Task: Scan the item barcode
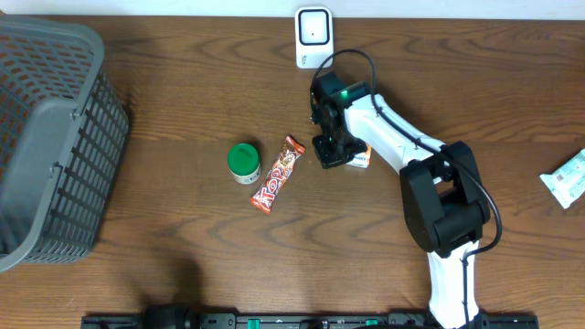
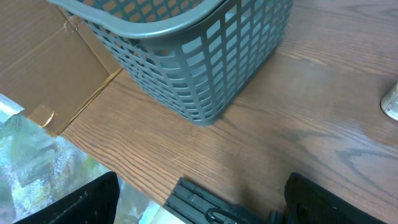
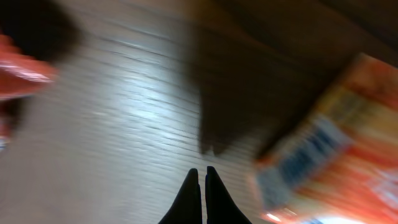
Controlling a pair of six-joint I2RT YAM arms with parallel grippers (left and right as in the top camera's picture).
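Two grippers are recorded. The right gripper (image 3: 202, 169) is closed tight on nothing, just at 9 o'clock of the orange packet (image 1: 360, 157). The left gripper (image 2: 202, 180) is spread wide, empty.
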